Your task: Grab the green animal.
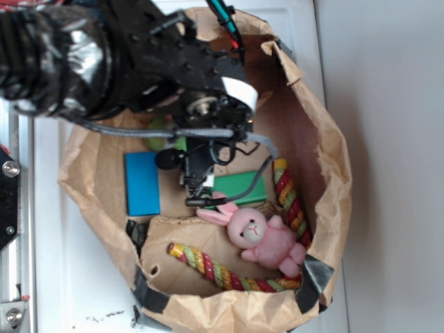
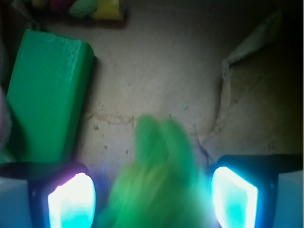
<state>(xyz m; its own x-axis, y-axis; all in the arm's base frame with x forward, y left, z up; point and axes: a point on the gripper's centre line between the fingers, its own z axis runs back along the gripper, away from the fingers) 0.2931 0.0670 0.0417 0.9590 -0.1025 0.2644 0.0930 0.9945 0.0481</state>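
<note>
Two glowing fingertip pads (image 2: 71, 202) sit at the bottom corners of the wrist view, spread wide apart, and the green animal (image 2: 159, 185) lies in the gap between them. The end effector (image 2: 153, 199) is open around the toy — neither pad visibly presses into the fuzz, though the picture is too blurred here to rule out a light touch. The animal's long axis runs from the bottom edge of the wrist view up into the picture, along the line the end effector faces, with its narrower blurred tip pointing away from the camera toward the bare cardboard floor. Which end is the head cannot be told.

Just beyond, on the left in the wrist view, lies a flat green block (image 2: 47, 95), its long side running roughly parallel to the toy's axis and apart from it. At the far top edge a stretch of coloured rope (image 2: 90, 7) shows.

From the exterior camera, the black arm reaches down into a crumpled brown paper bag (image 1: 326, 159) lying on the white bench (image 1: 388, 139). The end effector (image 1: 197, 189) hangs over the bag's floor; only a sliver of the green animal (image 1: 158, 136) peeks out beside the arm, the rest hidden. A blue block (image 1: 142, 183) lies on one side of the end effector and the green block (image 1: 239, 189) on the other. Farther along, a pink bunny (image 1: 262, 237) rests against the rope (image 1: 208, 267) — the rope curls around it.
</note>
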